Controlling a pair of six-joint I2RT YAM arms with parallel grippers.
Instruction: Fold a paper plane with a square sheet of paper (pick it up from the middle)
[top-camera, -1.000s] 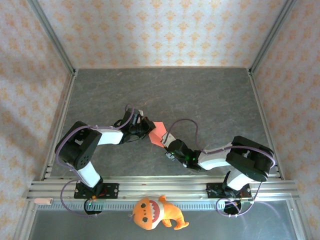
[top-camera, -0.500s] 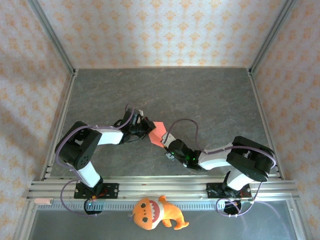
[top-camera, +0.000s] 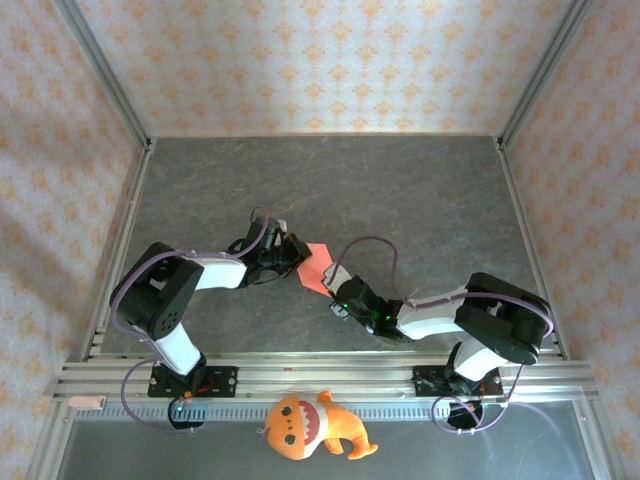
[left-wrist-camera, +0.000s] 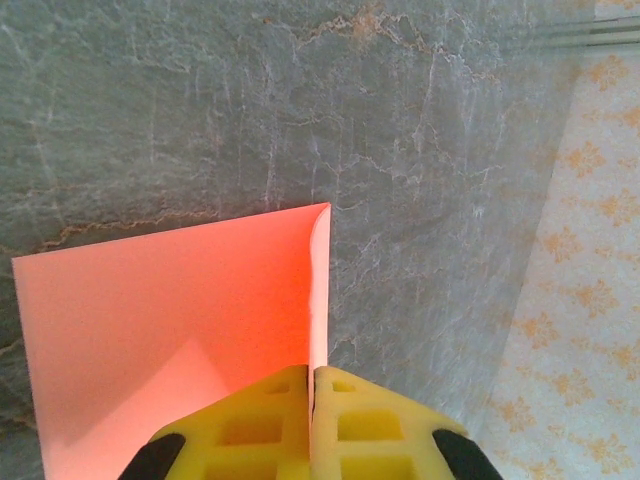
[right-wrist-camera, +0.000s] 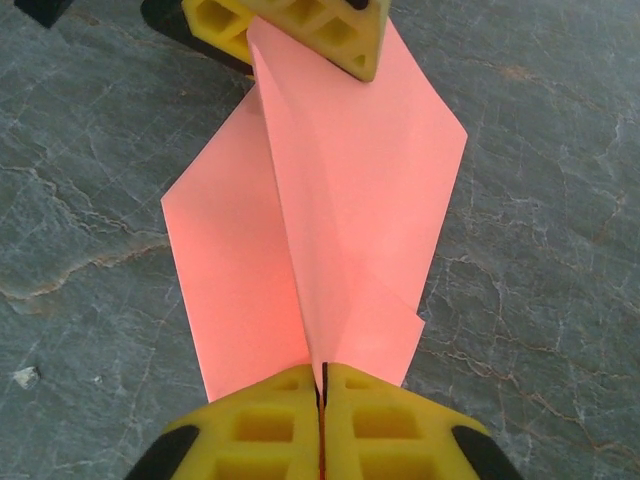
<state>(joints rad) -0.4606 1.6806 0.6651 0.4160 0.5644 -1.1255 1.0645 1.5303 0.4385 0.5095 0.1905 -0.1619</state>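
Grey marbled tabletop (top-camera: 420, 190) lies under both arms, where the left gripper (left-wrist-camera: 310, 380) and the right gripper (right-wrist-camera: 322, 375) each clamp opposite ends of the creased, partly folded red-pink sheet of paper (right-wrist-camera: 345, 190) stretched between them, an orange plush toy (top-camera: 312, 424) lying well apart beyond the near rail.

surface: grey marbled table (top-camera: 420, 190) | near ledge (top-camera: 500, 445): orange plush toy (top-camera: 310, 425) lying by the rail (top-camera: 330, 378)
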